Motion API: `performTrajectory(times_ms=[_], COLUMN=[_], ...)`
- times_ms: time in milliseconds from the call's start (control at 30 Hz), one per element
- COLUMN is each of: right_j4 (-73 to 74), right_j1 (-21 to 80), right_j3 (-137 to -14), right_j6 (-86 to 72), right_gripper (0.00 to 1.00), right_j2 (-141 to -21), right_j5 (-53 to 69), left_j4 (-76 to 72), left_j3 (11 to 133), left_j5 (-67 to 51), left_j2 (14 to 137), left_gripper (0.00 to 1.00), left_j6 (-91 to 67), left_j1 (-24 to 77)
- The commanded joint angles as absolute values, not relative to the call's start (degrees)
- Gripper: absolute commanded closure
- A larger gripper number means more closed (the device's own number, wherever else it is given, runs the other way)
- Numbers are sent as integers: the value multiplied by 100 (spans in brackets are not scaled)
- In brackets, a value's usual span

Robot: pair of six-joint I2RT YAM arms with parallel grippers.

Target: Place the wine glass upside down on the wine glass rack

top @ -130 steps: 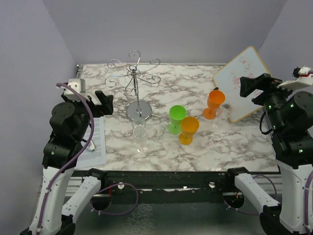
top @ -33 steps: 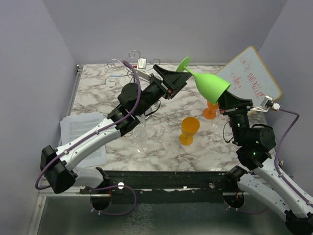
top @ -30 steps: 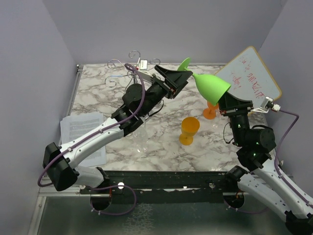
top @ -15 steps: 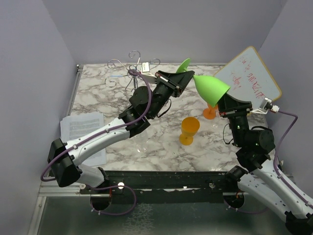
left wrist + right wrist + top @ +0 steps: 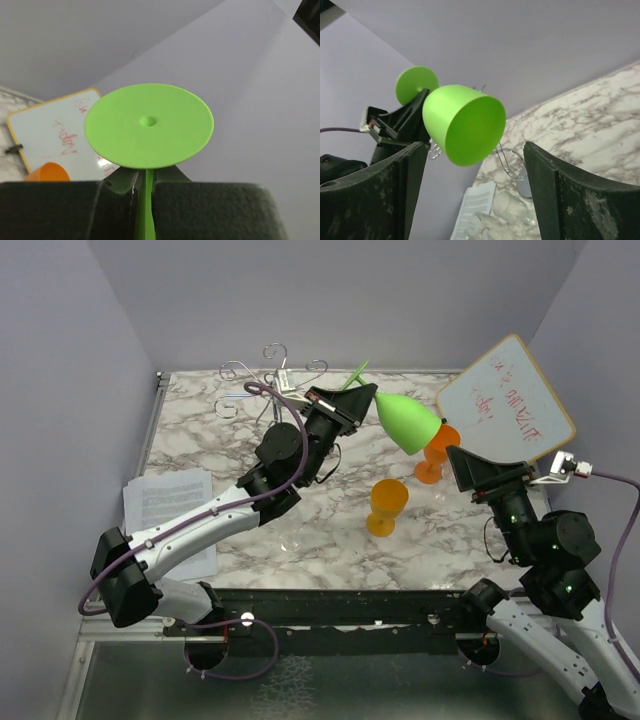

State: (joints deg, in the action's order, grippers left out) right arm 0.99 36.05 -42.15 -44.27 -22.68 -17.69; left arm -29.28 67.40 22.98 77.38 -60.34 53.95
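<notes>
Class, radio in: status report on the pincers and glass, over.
Left pincer shut on green glass stem. Right pincer open, apart. Glass tilted, off rack.

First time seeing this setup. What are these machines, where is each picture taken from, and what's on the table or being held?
Two robot arms, each ending in a two-finger gripper. One picture looks down from above and behind them; the others come from a camera on each wrist. The left gripper is shut on the stem of a green wine glass, held tilted in the air. The right gripper is open and empty. On the marble table: a silver wire rack, two orange glasses and a whiteboard.
</notes>
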Motion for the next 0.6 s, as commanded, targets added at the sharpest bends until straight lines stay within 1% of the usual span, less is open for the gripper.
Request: performTrajectory(times_ms=[0, 133, 300, 467, 567], right_j4=[2199, 2269, 2359, 2353, 2204], right_j1=[3641, 3645, 3643, 3639, 3643], right_j3=[-4674, -5116, -6101, -6849, -7134], right_j6=[-4320, -3660, -3122, -3228, -3490], right_gripper=[16, 14, 14, 13, 14], right_j2=[-2112, -2183, -2810, -3578, -4016], right_j5=[-1879, -1389, -351, 719, 1299], left_j4=[-3335, -3332, -3333, -3331, -3331], left_j3=[6897, 7010, 6685, 6460, 6372], left_j5=[2083, 1054, 136, -813, -1119], left_j2=[7493, 7459, 7193, 7052, 7052], left_gripper=[100, 100, 100, 100, 100], left_j6=[-3988, -2639, -1537, -792, -429], left_j1=[5379, 5385, 5379, 5379, 5381])
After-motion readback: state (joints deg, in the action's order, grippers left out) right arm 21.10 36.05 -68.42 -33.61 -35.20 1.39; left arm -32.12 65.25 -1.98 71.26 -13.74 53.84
